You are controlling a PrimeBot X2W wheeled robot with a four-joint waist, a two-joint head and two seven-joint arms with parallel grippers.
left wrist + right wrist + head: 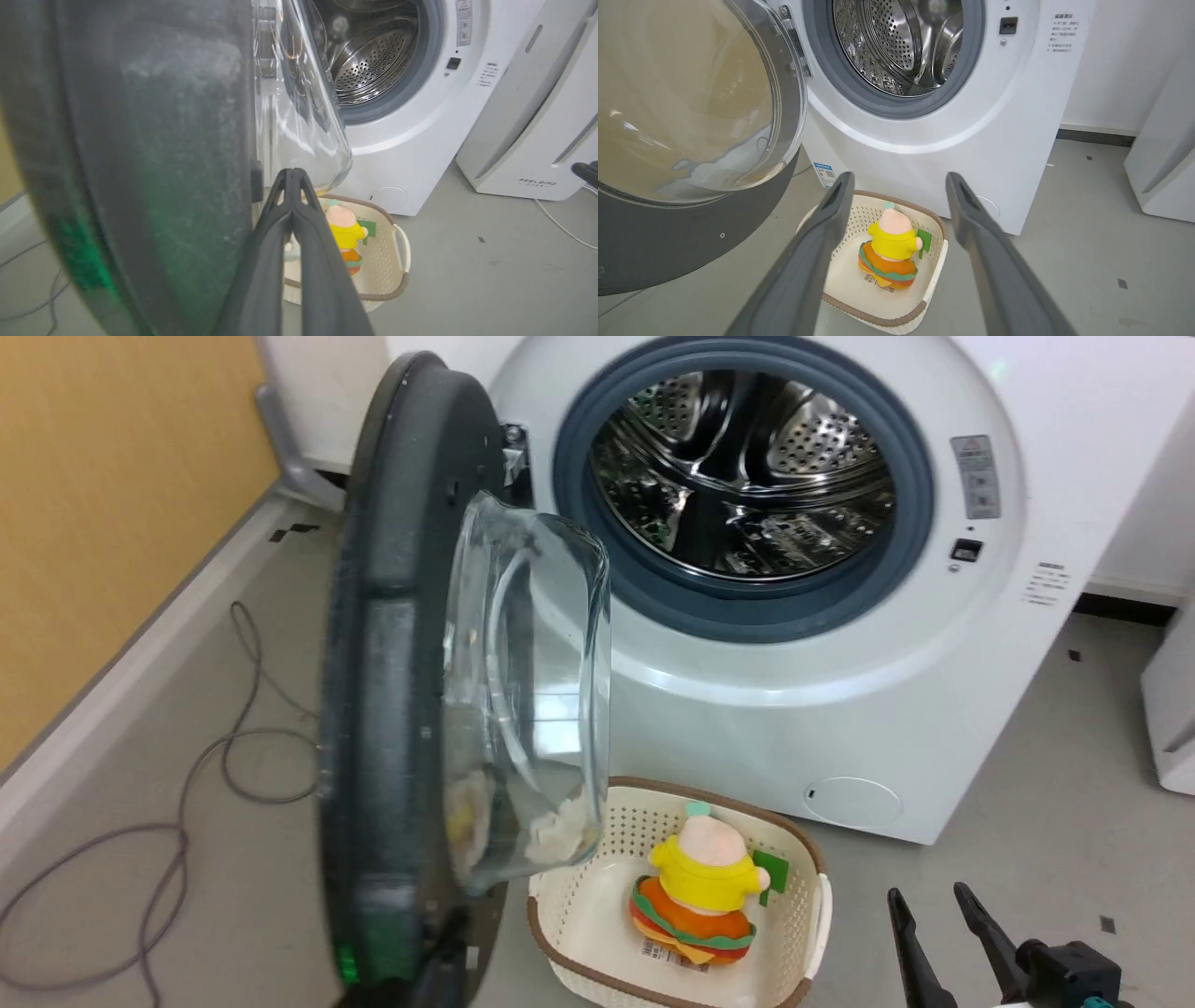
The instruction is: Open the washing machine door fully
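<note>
At five o'clock in the head view the right gripper [929, 892] is parked low, jaws spread, clear of the swing. The left gripper [292, 173], jaws pressed together, is placed just inside the washing machine door [392, 663], likely for pushing. That door is seen edge-on, at nine o'clock of the opening of the washing machine [840, 709].

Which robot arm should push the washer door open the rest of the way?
Left, probably. The left end effector, shut, sits beside the lower edge of the washing machine door, on its glass side. The right end effector hangs open, apart from the door, with the basket between them.
</note>
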